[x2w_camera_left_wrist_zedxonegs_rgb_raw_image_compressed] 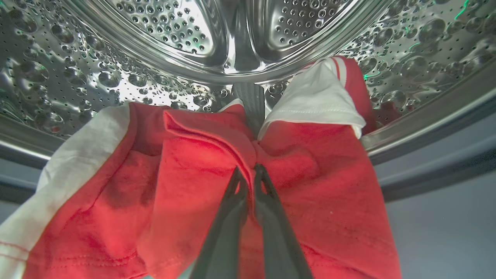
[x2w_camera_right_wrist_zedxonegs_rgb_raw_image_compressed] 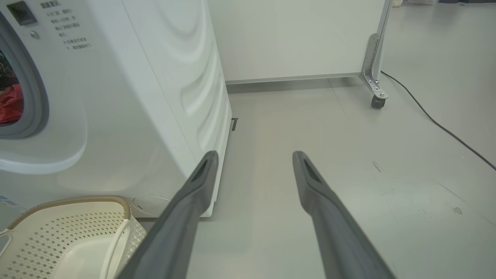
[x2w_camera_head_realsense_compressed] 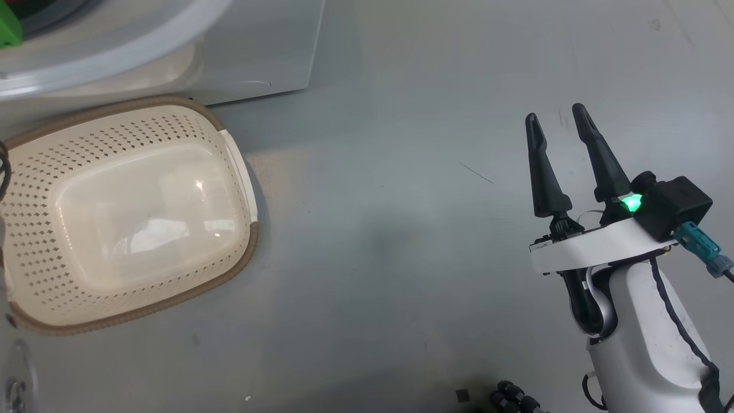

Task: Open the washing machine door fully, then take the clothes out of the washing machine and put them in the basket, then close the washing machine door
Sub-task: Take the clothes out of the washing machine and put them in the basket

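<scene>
In the left wrist view my left gripper (x2w_camera_left_wrist_zedxonegs_rgb_raw_image_compressed: 248,172) is shut on a fold of the red clothes (x2w_camera_left_wrist_zedxonegs_rgb_raw_image_compressed: 186,193) with white trim. The garment hangs over the lower lip of the steel drum (x2w_camera_left_wrist_zedxonegs_rgb_raw_image_compressed: 174,31). The white washing machine (x2w_camera_right_wrist_zedxonegs_rgb_raw_image_compressed: 128,97) stands at the left of the right wrist view, with a bit of red clothes (x2w_camera_right_wrist_zedxonegs_rgb_raw_image_compressed: 9,102) showing in its opening. The cream basket (x2w_camera_head_realsense_compressed: 129,212) sits empty on the floor before the machine (x2w_camera_head_realsense_compressed: 258,46). My right gripper (x2w_camera_head_realsense_compressed: 559,117) hovers open over bare floor, well right of the basket (x2w_camera_right_wrist_zedxonegs_rgb_raw_image_compressed: 69,236). The door is out of view.
A white panel on a castor (x2w_camera_right_wrist_zedxonegs_rgb_raw_image_compressed: 378,99) stands behind the machine, and a black cable (x2w_camera_right_wrist_zedxonegs_rgb_raw_image_compressed: 438,124) runs across the grey floor at the right. Open floor lies between the basket and my right arm.
</scene>
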